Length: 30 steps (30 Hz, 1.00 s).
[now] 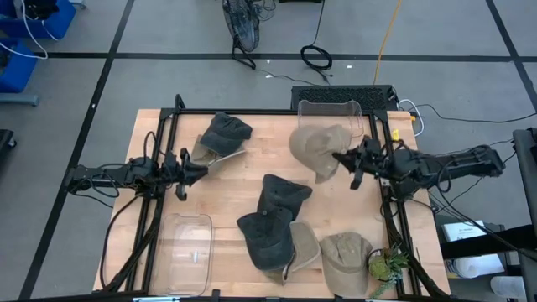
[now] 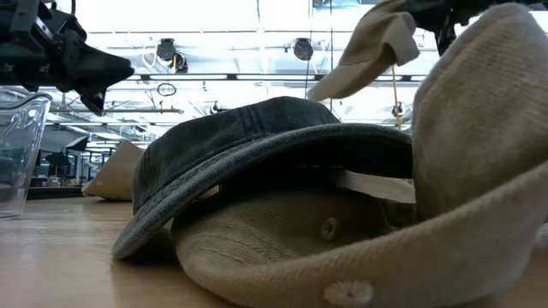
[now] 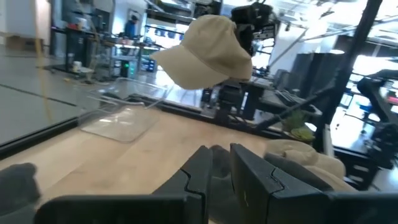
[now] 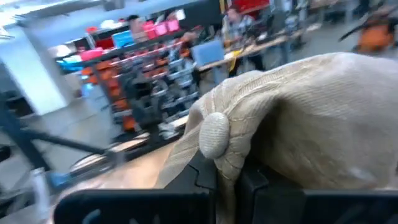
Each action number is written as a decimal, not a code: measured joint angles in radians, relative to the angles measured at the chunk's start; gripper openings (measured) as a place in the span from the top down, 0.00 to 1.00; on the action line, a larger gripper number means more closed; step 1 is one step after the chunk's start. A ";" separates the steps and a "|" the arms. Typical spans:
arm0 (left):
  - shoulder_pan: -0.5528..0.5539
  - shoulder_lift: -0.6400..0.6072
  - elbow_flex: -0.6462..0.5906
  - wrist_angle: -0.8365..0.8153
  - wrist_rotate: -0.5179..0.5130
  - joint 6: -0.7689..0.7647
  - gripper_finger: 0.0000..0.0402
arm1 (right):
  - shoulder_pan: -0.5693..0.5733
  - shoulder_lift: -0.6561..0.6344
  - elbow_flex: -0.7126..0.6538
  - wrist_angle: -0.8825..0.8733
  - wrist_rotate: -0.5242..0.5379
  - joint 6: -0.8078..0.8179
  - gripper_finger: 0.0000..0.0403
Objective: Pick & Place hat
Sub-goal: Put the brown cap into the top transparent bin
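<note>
Tan hat (image 1: 317, 149) in right gripper (image 1: 341, 158); grip point apparently hidden.

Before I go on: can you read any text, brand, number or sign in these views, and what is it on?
None can be read.
Tan hat held in the right pincer: no lettering shows.
Dark hats: a pale inner tag shows, with no legible print.
Shelves behind, in the right wrist view: too blurred to read.
Left pincer: no markings.
</note>
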 joint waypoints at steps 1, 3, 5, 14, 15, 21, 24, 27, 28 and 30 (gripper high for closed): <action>0.000 0.000 0.000 0.000 -0.011 0.000 0.84 | -0.024 0.005 0.020 -0.027 0.000 -0.004 0.99; 0.000 0.000 0.000 0.000 -0.034 0.000 0.84 | -0.075 0.025 0.071 -0.095 -0.001 -0.009 0.99; 0.000 0.000 0.000 0.000 -0.058 0.000 0.84 | -0.134 0.054 0.135 -0.175 -0.031 -0.031 0.99; 0.000 0.000 0.000 0.001 -0.087 0.002 0.84 | -0.498 0.289 0.448 -0.606 -0.353 -0.196 0.99; 0.000 0.000 0.000 0.001 -0.088 0.002 0.84 | -0.543 0.318 0.477 -0.625 -0.405 -0.226 0.99; 0.000 0.000 0.000 0.001 -0.089 -0.003 0.84 | -0.790 0.473 0.664 -0.755 -0.661 -0.479 0.99; 0.000 0.000 0.000 0.001 -0.089 -0.005 0.84 | -0.893 0.543 0.766 -0.858 -0.733 -0.605 0.99; 0.000 0.000 0.000 0.000 -0.088 -0.009 0.84 | -0.976 0.617 0.843 -0.959 -0.803 -0.722 0.99; 0.000 0.000 0.000 0.000 -0.088 -0.009 0.84 | -0.998 0.640 0.865 -0.990 -0.816 -0.755 0.99; 0.000 0.000 0.000 0.000 -0.088 -0.009 0.84 | -1.032 0.682 0.900 -1.031 -0.824 -0.816 0.99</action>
